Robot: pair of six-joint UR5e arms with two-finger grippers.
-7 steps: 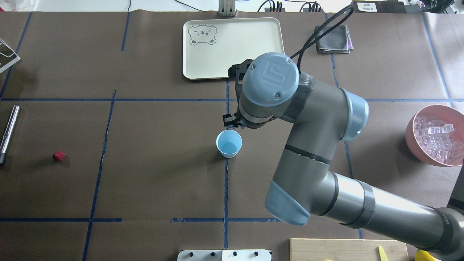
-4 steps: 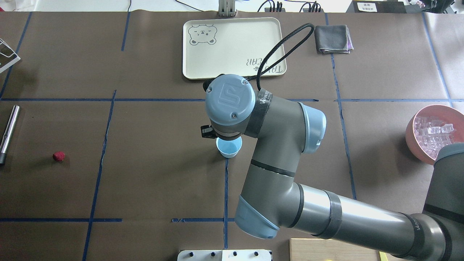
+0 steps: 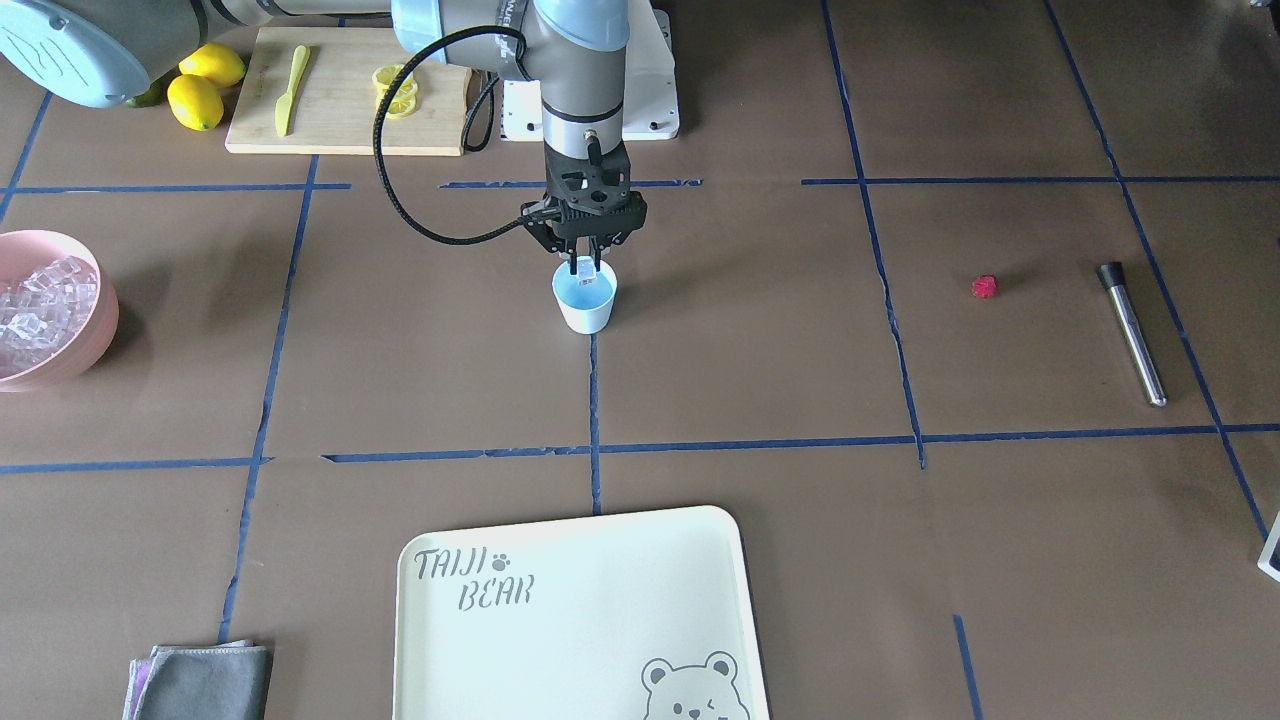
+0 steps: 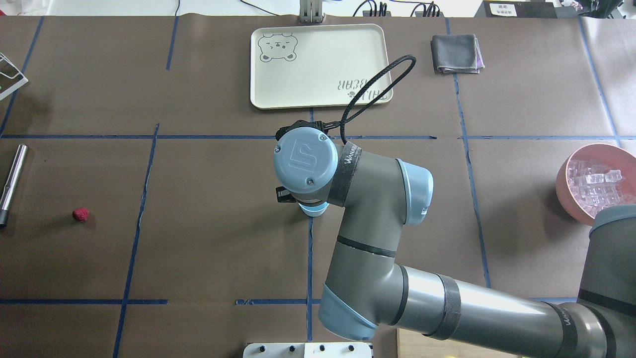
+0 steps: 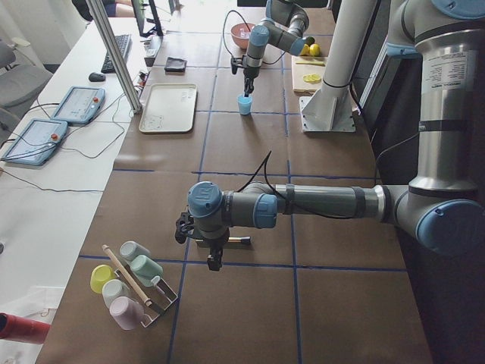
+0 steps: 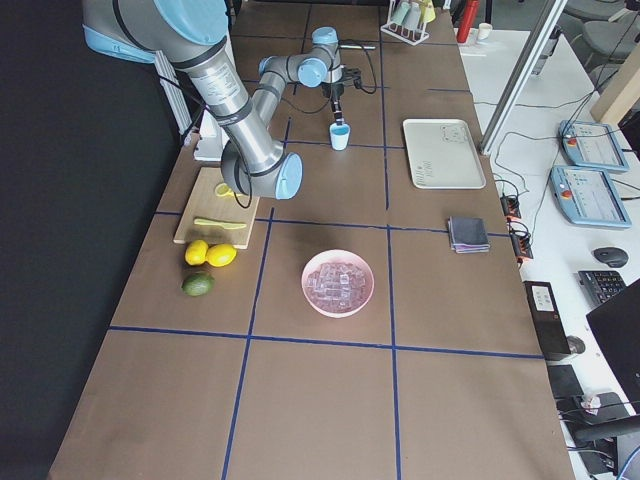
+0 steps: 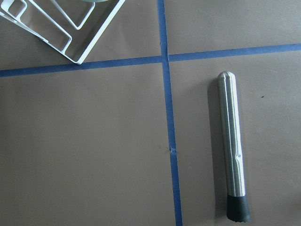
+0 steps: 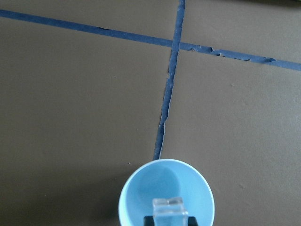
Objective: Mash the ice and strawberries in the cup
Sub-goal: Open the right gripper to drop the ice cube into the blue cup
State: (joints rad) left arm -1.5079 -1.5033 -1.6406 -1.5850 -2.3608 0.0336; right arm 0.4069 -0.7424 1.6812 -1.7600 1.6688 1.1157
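The right gripper (image 3: pixel 585 268) points straight down over the cup (image 3: pixel 585 312). Its two fingers pinch one clear ice cube (image 8: pixel 167 207) between them. The cube hangs right over the cup's mouth, close to the rim. I cannot tell if the cube touches the rim. The blue inside of the cup has nothing else in it that I can see.

The cup stands upright near the middle of the bench (image 4: pixel 208 248), on a blue tape line. Seen from overhead, the strawberry (image 4: pixel 80 214) lies far off at 9 o'clock from the cup, alone on the bench. A metal stick (image 4: pixel 12 179) with a black tip lies flat even farther out that way, at the edge of the view. The pink bowl (image 4: pixel 564 191) sits far off at 3 o'clock from the cup. It is full of ice (image 4: pixel 594 186). A pale tray (image 4: pixel 318 54) with a bear on it lies at 12 o'clock from the cup. A folded grey cloth (image 4: pixel 456 53) lies at 3 o'clock from the tray.

The left gripper (image 5: pixel 214 260) hangs well above the bench, close to the stick. It shows only from the side, so I cannot tell if its fingers are apart or together.
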